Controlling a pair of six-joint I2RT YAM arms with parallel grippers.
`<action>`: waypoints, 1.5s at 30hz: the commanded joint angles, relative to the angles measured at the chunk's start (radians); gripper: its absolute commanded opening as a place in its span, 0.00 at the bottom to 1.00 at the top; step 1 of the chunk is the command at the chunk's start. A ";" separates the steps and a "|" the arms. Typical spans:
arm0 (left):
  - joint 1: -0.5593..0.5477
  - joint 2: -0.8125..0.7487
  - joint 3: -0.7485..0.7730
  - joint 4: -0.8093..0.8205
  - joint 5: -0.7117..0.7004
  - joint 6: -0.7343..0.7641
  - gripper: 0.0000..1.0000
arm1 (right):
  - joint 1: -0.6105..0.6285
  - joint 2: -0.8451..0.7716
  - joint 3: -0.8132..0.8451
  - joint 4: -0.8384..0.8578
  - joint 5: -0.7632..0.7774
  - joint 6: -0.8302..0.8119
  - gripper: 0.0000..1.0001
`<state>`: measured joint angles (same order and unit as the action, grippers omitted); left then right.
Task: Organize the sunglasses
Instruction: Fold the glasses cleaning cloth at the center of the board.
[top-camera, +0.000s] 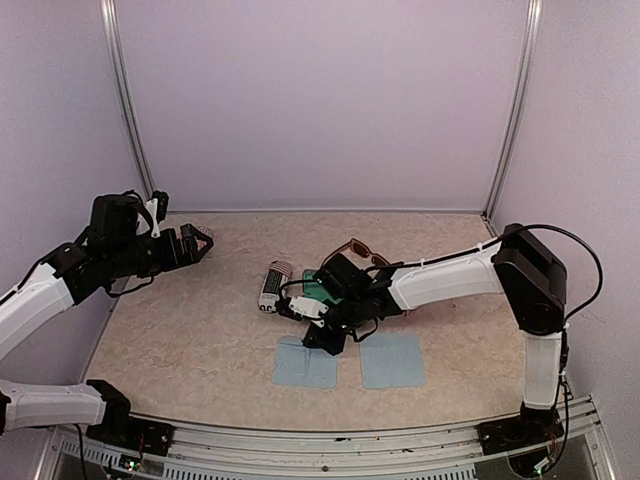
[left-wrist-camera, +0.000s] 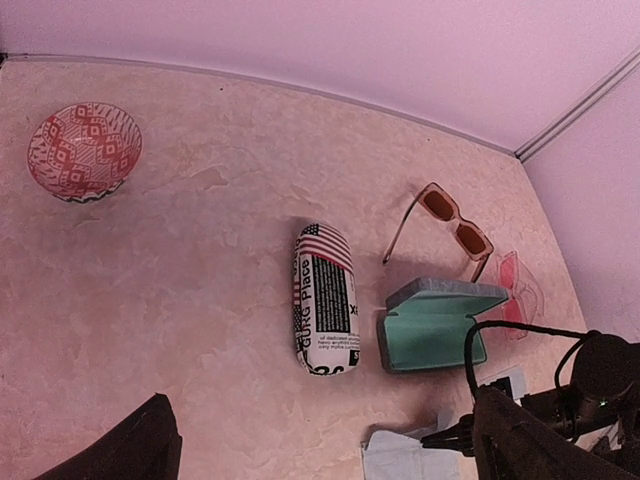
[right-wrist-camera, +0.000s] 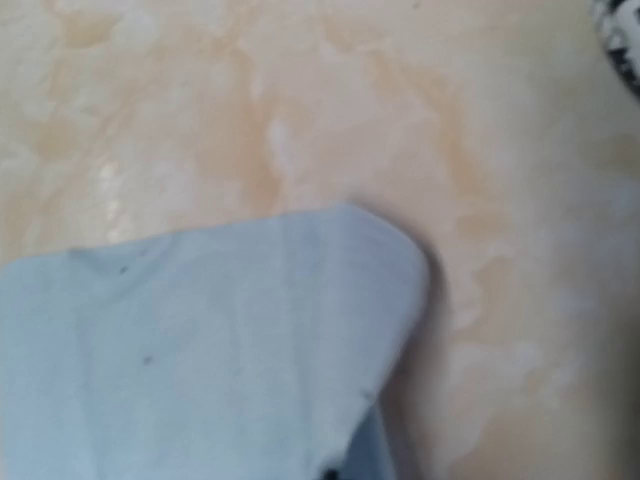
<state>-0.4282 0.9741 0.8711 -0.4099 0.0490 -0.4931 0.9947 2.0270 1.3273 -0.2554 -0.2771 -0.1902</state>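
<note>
Arms sit apart: right hand (top-camera: 322, 338) low over cloth (top-camera: 300, 370), left hand (top-camera: 200, 242) raised.

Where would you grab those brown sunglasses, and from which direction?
Probably at the bridge of the brown sunglasses, coming straight down from above. The thick front bar between the lenses offers flat faces to pinch. The temples are spread open toward the open case, and the pink pair sits by one end, so side approaches look crowded.

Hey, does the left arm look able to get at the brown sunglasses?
Probably yes: the brown sunglasses lie uncovered behind the open case, with bare table toward the left arm.
</note>
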 joint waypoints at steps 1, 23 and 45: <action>-0.004 0.002 -0.014 0.026 0.010 0.008 0.99 | 0.020 -0.054 -0.028 0.014 -0.056 0.020 0.00; -0.004 -0.016 -0.037 0.033 0.016 0.011 0.99 | 0.079 -0.068 -0.075 0.012 -0.123 0.097 0.00; -0.004 -0.023 -0.038 0.035 0.025 0.007 0.99 | 0.099 -0.097 -0.111 0.012 -0.125 0.120 0.00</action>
<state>-0.4282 0.9676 0.8402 -0.3969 0.0647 -0.4931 1.0779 1.9614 1.2274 -0.2478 -0.3897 -0.0826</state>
